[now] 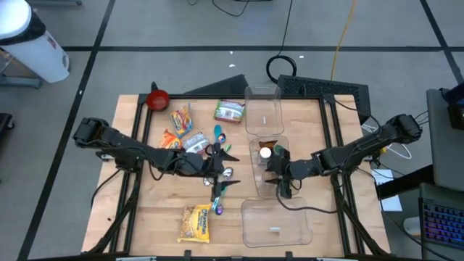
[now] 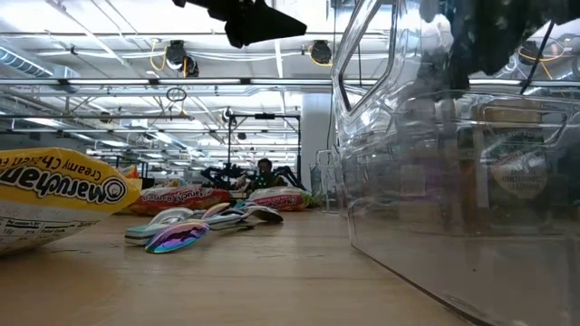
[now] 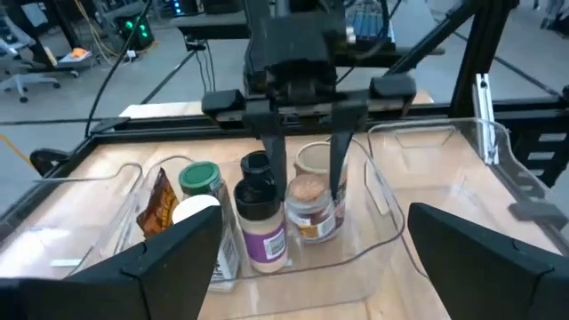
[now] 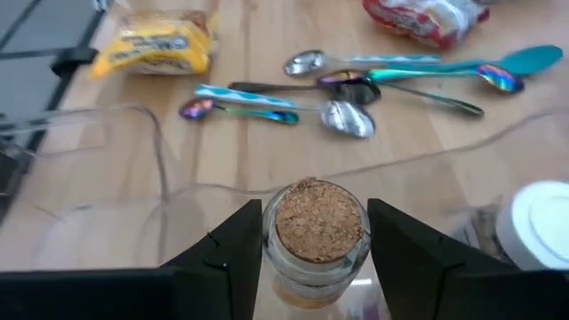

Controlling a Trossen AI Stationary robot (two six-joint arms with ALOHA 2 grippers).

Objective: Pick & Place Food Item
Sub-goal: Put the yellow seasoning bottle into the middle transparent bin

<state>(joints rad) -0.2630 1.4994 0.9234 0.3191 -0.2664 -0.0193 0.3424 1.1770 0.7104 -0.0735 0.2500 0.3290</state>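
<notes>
A small glass jar with a cork stopper [image 4: 318, 222] stands upright in the middle clear container [image 1: 255, 148], next to a dark-capped bottle [image 3: 260, 218], a green-lidded jar [image 3: 199, 177] and a brown snack bag [image 3: 158, 203]. My right gripper [image 1: 278, 172] is over this container, shut on the cork jar [image 3: 308, 206]. My left gripper [image 1: 217, 163] is open and empty above the spoons [image 1: 221, 174], left of the container. My right gripper pinches the cork jar between its two fingers [image 4: 233, 244], one on each side of the glass just under the cork [image 4: 269, 252]. The fingers come from the right and slant down to the left. The jar is upright inside the container. I cannot tell whether its base is on the container floor.
Several spoons [image 4: 338, 98] lie left of the middle container. A yellow noodle packet [image 1: 196, 222] lies near the front edge, with snack packets [image 1: 181, 127], a green-white packet [image 1: 229, 110] and a red bowl [image 1: 157, 98] farther back. Two more clear containers stand behind [image 1: 262, 109] and in front [image 1: 275, 221].
</notes>
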